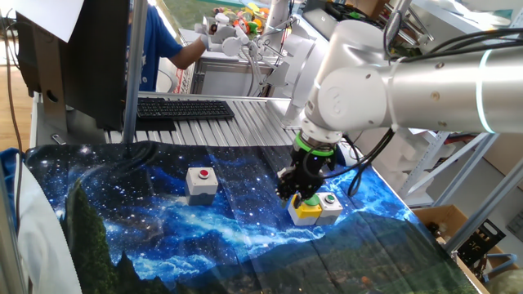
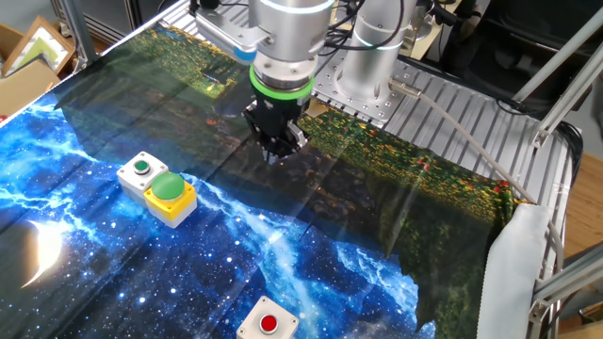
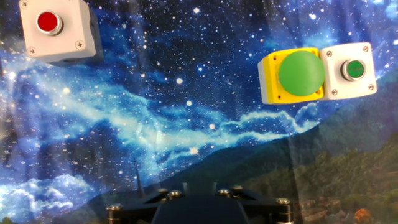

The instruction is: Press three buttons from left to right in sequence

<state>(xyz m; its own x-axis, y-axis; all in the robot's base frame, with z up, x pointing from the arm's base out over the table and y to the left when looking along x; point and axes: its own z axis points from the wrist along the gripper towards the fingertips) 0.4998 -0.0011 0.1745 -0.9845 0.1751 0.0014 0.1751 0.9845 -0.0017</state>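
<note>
One arm points its claw (image 2: 276,151) straight down above the starry cloth, holding nothing; its opening cannot be told.

Robotics lab: aluminium-slat workbench (image 1: 245,122), black keyboard (image 1: 184,109), metal frame struts (image 2: 556,80), cardboard boxes (image 2: 28,56), galaxy-print cloth (image 1: 163,220).

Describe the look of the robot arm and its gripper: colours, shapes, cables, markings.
The arm is made of thick, rounded, glossy white-silver segments with a large round joint cap. A bright green ring with a dark band circles the wrist. Below it sits a compact black gripper, blocky and angular. Black cables loop beside the wrist. The hand view shows a black plate with silver screws. No lettering is readable.
</note>
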